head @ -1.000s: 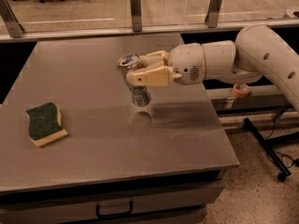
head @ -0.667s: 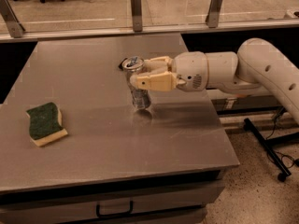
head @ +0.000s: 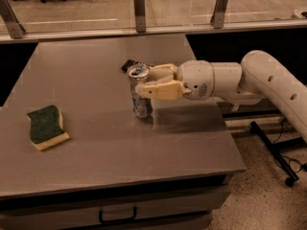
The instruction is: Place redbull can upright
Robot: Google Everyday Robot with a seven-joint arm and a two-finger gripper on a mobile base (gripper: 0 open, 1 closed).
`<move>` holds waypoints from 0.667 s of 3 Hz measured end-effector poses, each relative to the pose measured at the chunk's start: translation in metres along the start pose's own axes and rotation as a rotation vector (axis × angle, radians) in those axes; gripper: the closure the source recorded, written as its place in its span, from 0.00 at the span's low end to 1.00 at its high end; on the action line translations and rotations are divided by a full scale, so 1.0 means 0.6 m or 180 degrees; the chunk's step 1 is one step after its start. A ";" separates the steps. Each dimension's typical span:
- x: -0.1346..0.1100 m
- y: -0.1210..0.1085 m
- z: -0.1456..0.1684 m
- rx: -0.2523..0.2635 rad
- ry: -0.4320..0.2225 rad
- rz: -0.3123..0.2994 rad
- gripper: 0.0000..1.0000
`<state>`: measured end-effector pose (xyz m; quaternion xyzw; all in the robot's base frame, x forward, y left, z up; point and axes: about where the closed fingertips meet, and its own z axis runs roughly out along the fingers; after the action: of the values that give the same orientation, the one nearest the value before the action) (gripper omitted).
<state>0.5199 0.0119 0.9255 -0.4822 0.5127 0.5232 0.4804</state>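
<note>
Nearest, at left front of grey table (head: 96, 176): green-topped yellow sponge (head: 45, 127), lying flat, well apart from all else. Mid-table: redbull can (head: 140, 104), upright, base on the tabletop, pull-tab top uppermost. Gripper (head: 146, 80), reaching in from the right on a white arm (head: 268, 80), cream fingers (head: 165, 89) opening around the can's upper part, one on the near side, one on the far. Just behind the can: flat black bar (head: 128, 64), partly hidden. Farthest: metal posts (head: 139, 6) along the table's back edge.

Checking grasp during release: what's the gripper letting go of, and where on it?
The gripper is letting go of the redbull can at its upper body, just below the rim, one finger on each side; the can stands upright on the table.
</note>
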 end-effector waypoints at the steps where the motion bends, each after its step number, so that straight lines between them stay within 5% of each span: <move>1: 0.008 0.002 -0.002 -0.0046 -0.0004 0.0014 0.14; 2: 0.016 0.005 -0.005 -0.0065 0.0000 0.0050 0.00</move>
<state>0.5164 0.0092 0.9160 -0.4831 0.5112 0.5322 0.4713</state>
